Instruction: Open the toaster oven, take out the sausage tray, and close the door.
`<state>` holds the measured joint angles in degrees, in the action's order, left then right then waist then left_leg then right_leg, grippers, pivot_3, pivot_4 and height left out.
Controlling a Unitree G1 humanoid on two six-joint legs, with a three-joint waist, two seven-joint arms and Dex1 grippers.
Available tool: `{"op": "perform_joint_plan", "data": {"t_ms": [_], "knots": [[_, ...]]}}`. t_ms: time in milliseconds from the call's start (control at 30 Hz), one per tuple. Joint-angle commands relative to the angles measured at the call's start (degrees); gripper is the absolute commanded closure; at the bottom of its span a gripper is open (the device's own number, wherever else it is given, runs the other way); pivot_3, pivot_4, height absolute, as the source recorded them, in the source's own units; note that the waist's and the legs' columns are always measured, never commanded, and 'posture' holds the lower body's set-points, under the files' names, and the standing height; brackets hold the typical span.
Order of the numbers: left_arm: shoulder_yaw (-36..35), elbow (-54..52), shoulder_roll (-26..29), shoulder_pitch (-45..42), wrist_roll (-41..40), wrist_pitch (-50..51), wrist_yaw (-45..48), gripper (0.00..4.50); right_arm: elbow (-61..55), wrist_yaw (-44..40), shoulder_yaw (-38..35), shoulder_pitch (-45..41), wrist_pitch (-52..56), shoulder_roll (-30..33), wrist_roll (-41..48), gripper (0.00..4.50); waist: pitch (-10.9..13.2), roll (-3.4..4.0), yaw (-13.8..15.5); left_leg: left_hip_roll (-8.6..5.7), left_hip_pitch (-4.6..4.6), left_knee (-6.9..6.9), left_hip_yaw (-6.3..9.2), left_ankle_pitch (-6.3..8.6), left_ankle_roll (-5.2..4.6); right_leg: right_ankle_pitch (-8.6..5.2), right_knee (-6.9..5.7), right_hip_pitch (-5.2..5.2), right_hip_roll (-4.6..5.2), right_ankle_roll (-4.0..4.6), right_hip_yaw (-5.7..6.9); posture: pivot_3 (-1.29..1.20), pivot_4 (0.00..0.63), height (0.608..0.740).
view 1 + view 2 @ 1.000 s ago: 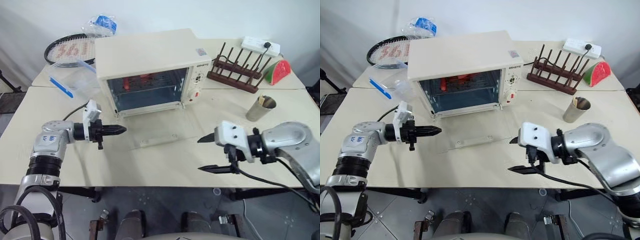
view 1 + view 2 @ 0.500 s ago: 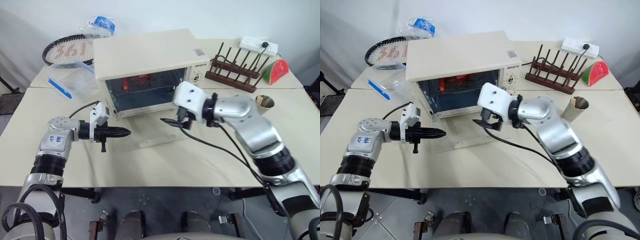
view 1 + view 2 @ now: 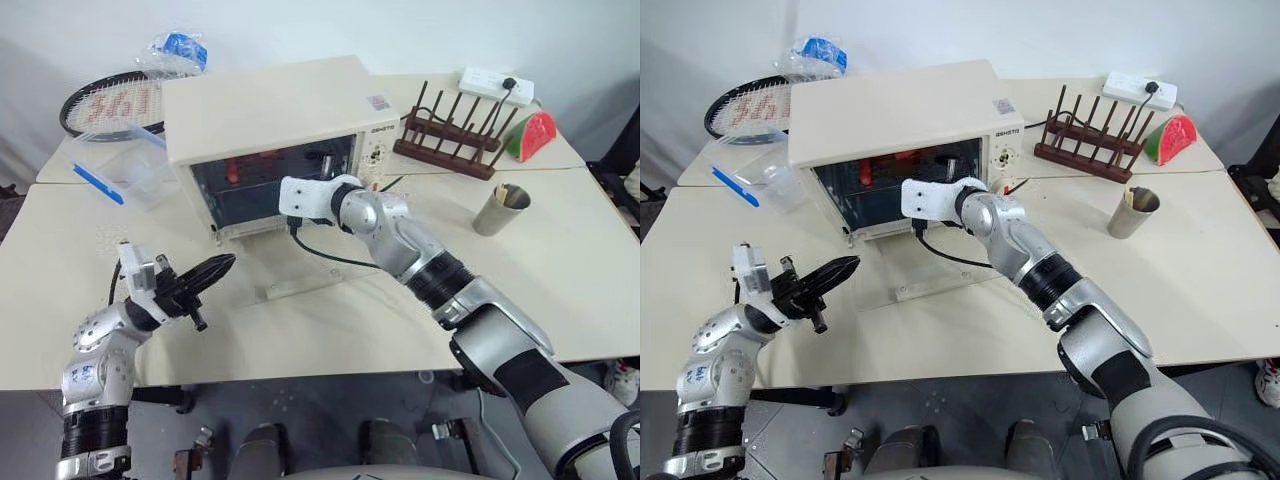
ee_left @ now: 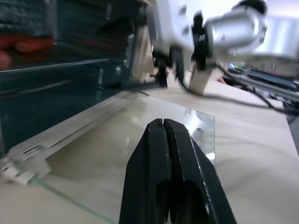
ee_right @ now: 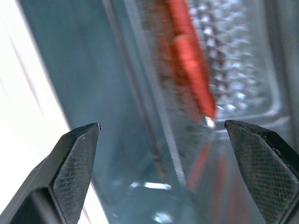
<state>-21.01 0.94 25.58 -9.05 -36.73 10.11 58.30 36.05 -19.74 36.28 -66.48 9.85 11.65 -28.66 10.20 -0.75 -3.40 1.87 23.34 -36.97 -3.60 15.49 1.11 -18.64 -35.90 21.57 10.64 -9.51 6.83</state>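
The cream-white toaster oven (image 3: 270, 105) stands at the back middle of the table. Its glass door (image 3: 300, 262) is folded down flat onto the table in front of it. Inside, the silver sausage tray (image 5: 233, 74) holds red sausages (image 5: 187, 56), which also show through the opening (image 3: 232, 170). My right gripper (image 5: 161, 125) is open at the oven's mouth, with the tray's near edge between its spread fingertips and nothing gripped; its white wrist block (image 3: 305, 193) sits just before the opening. My left gripper (image 3: 215, 268) is shut and empty, tilted upward, at the near left of the door.
A clear box with a blue lid (image 3: 115, 168) and a racket (image 3: 100, 100) lie left of the oven. At the back right stand a wooden rack (image 3: 450, 140), a power strip (image 3: 495, 85) and a watermelon slice (image 3: 528, 135). A metal cup (image 3: 500, 208) stands right of my right arm.
My right arm has swung from the table's right front across to the oven mouth, gripper still open. The left gripper has pulled back and tilted upward, still shut. The camera has shifted.
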Motion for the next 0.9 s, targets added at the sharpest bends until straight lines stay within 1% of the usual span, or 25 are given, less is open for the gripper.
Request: {"op": "perform_joint_plan", "data": {"t_ms": [33,133,267,300,367,433,567,667,733,767,900], "knots": [[-4.0,-5.8,-0.5,4.1,-4.2,-0.1,-2.3,4.47,6.2,3.3,0.9,-5.2,-3.5,-3.0,-4.0,0.00,0.0,0.00,-0.2,0.00,-0.02,0.01,-0.01,0.01,0.01,0.00,0.00,0.00,0.00,0.00,0.00,0.00,0.150,0.740],[-4.9,-7.8,-0.1,6.7,-5.1,0.8,-3.8,4.47,11.4,5.1,1.4,-7.5,-6.0,-5.1,-5.7,0.00,0.0,0.01,-0.5,0.03,-0.04,0.08,0.00,0.02,0.04,0.00,-0.01,0.01,-0.02,0.00,-0.01,0.00,0.150,0.740],[-4.8,-8.5,0.1,7.5,-4.7,0.2,-5.2,4.47,17.6,6.6,1.6,-9.8,-7.1,-7.4,-7.7,0.00,0.0,0.01,-0.3,0.02,-0.04,0.04,0.02,0.03,0.05,0.00,-0.01,-0.02,-0.02,0.00,-0.02,0.00,0.150,0.740],[-4.8,-8.6,0.0,7.5,-4.9,0.2,-5.4,4.49,18.7,7.1,1.3,-10.2,-6.8,-7.8,-7.9,0.19,0.0,0.01,-0.2,0.02,-0.03,0.04,0.03,0.03,0.05,0.00,-0.01,-0.02,-0.02,0.00,-0.01,0.00,0.150,0.740],[-4.8,-8.9,0.0,7.5,-5.1,0.2,-5.7,4.50,20.1,7.9,0.8,-10.9,-6.0,-8.4,-8.4,0.65,0.0,0.01,-0.1,0.02,-0.03,0.03,0.02,0.03,0.05,0.00,-0.01,-0.01,-0.03,0.00,-0.02,0.00,0.150,0.740],[-4.8,-9.2,0.0,7.5,-5.2,0.2,-6.0,4.50,20.8,8.4,0.6,-11.3,-5.5,-8.8,-8.8,1.28,0.0,0.02,-0.1,0.03,-0.03,0.03,0.02,0.04,0.06,0.00,-0.01,-0.01,-0.02,0.00,-0.02,0.00,0.150,0.740],[-4.6,-9.4,0.3,7.6,-6.0,1.5,-6.2,4.50,20.0,8.3,0.9,-11.1,-3.8,-8.8,-10.0,2.63,0.0,0.02,-0.2,0.03,-0.04,0.04,0.01,0.04,0.07,0.00,-0.01,-0.01,-0.04,0.01,-0.03,0.00,0.150,0.740],[-4.4,-9.1,1.5,7.1,-6.6,6.2,-9.6,4.50,18.3,8.2,0.9,-10.2,-3.0,-8.5,-10.6,3.69,0.0,0.02,-0.2,0.03,-0.03,0.05,0.01,0.05,0.08,-0.01,-0.01,0.00,-0.04,0.01,-0.03,0.00,0.150,0.740],[-5.0,-8.2,1.4,5.7,-6.1,6.5,-12.2,4.09,16.6,8.3,0.9,-9.5,-2.6,-8.2,-11.1,4.44,0.0,0.02,-0.2,0.04,-0.04,0.05,0.01,0.05,0.08,-0.01,-0.01,0.00,-0.04,0.01,-0.03,0.00,0.150,0.740],[-5.3,-8.3,1.7,5.5,-6.9,7.2,-12.1,3.91,15.1,8.3,1.3,-8.8,-2.1,-7.9,-12.0,4.50,0.0,0.02,-0.2,0.03,-0.04,0.05,0.01,0.05,0.08,-0.01,-0.01,0.00,-0.04,0.01,-0.04,0.00,0.150,0.740],[-6.2,-9.4,2.1,5.1,-10.4,9.3,-11.6,2.74,9.5,8.4,1.7,-6.4,-1.5,-6.7,-14.4,4.50,0.0,0.02,-0.1,0.03,-0.03,0.07,0.01,0.05,0.09,-0.01,0.00,0.01,-0.04,0.01,-0.04,0.00,0.150,0.740]]}}
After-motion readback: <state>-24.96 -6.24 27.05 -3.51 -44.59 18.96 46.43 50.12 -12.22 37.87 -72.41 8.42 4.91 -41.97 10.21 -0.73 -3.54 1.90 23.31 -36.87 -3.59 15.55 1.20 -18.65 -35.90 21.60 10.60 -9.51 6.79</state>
